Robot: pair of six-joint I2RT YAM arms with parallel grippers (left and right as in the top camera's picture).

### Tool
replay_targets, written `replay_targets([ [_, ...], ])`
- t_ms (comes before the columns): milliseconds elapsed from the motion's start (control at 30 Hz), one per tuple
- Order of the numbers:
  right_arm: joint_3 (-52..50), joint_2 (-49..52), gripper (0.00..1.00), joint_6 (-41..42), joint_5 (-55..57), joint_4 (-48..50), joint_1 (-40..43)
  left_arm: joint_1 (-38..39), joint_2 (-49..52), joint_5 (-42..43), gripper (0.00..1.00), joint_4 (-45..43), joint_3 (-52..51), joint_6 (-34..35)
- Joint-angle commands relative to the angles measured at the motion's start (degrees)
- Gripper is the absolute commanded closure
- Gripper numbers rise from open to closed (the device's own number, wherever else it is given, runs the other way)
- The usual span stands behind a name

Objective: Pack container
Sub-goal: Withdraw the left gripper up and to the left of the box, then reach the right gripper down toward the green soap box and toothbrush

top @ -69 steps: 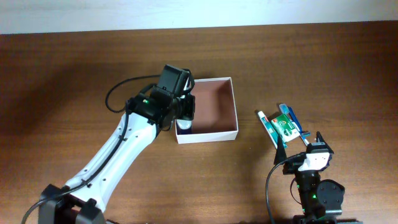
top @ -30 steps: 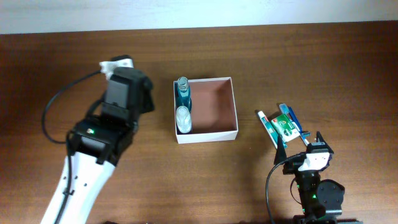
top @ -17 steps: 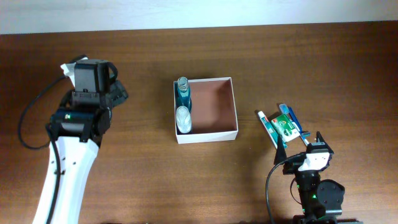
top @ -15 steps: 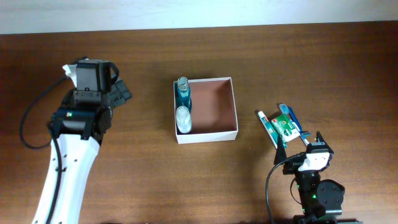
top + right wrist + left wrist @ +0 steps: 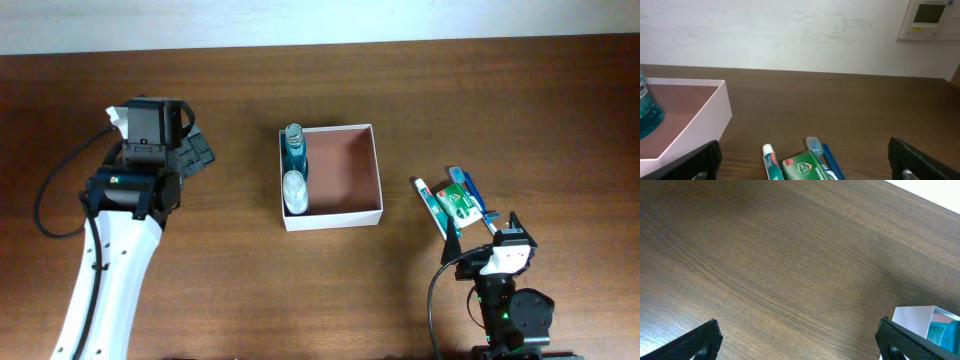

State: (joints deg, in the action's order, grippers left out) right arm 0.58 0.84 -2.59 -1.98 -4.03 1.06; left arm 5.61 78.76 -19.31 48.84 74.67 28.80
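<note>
The container [image 5: 335,219], a white-walled square box with a reddish-brown inside, stands mid-table. A teal bottle [image 5: 294,148] and a clear white-capped bottle [image 5: 296,190] stand against its left wall. My left gripper [image 5: 200,152] hangs open and empty over bare wood, well left of the box. In the left wrist view the gripper [image 5: 800,342] frames bare table, with a container corner [image 5: 912,322] at lower right. My right gripper [image 5: 482,234] is open near the front edge. Just beyond it lie a toothpaste tube [image 5: 772,162], a green box [image 5: 805,167] and a blue toothbrush [image 5: 830,160].
The table's far edge meets a white wall [image 5: 320,20]. A wall panel [image 5: 930,17] shows at the upper right of the right wrist view. The toothpaste tube [image 5: 432,205], green box [image 5: 460,203] and toothbrush [image 5: 470,190] lie right of the container.
My left arm has drawn away leftward from the container, and its jaws have opened wide. Both bottles stay in the box. The right arm has not moved.
</note>
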Motion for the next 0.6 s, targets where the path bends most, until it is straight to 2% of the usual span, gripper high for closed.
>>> replay_targets([
  [0,-0.26,-0.52,0.02,0.0,0.94,-0.33,-0.31,-0.15,0.31,0.26,0.01,0.09,0.46,0.31],
  [267,-0.26,-0.55,0.01,0.57,-0.33,0.92,-0.31,-0.15,0.31,0.26,0.01,0.09,0.46,0.31],
  [367,0.15,-0.52,0.02,6.19,-6.49,1.62,-0.31,-0.15,0.31,0.26,0.01,0.11,0.46,0.31],
  [567,7.41,4.02,0.02,6.27,-4.9,-7.87,-0.31,-0.15,0.31,0.26,0.01,0.09,0.46,0.31],
])
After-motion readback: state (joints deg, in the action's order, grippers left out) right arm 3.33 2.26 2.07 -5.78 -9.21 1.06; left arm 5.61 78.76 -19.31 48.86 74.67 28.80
